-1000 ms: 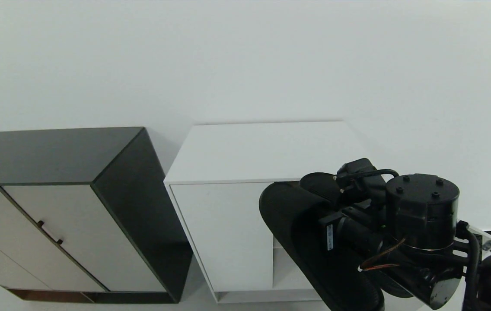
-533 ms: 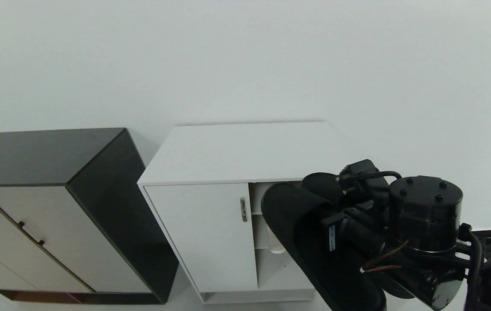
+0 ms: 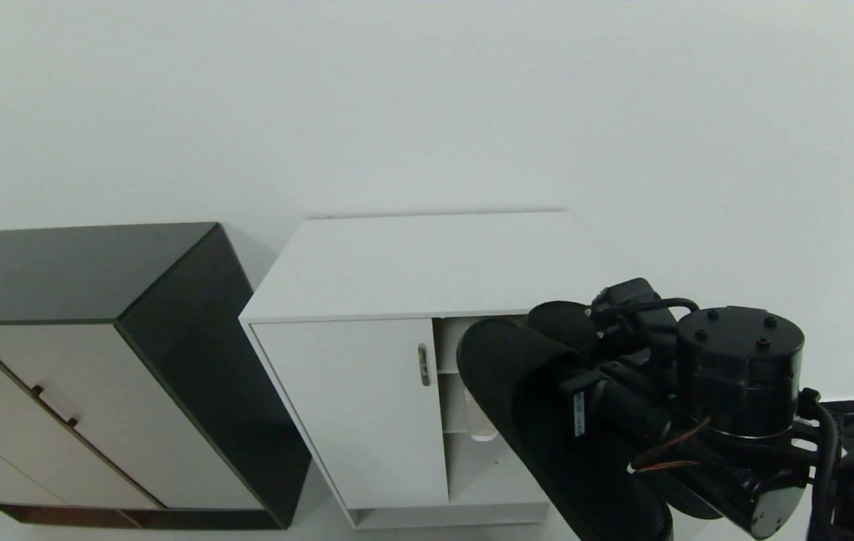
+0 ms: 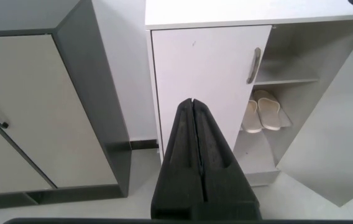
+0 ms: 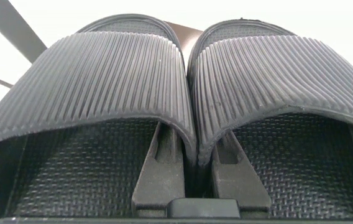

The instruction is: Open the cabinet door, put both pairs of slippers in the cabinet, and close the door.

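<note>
Right claw (image 5: 193, 155) clamped on the black slippers (image 3: 532, 406), held before the white cabinet (image 3: 352, 406), open door (image 4: 329, 143), white slippers (image 4: 262, 113) in its lower compartment; left claw (image 4: 195, 118) closed, empty

Two cabinets stand side by side on the floor (image 4: 140, 167), backed against a wall (image 3: 427, 105). The cabinet (image 3: 412, 263) is on the right, and the second cabinet (image 3: 194, 361) is just beside it on the left. Its left door (image 3: 352, 406) is closed; its right door (image 4: 325, 143) is swung outward. Inside the open half, one pair of slippers (image 4: 263, 112) sits below a shelf (image 4: 285, 78). The other pair (image 3: 532, 406), clamped in the right gripper (image 5: 192, 146), is in front of that opening. The left gripper (image 4: 192, 102) is out in front of the left door.
</note>
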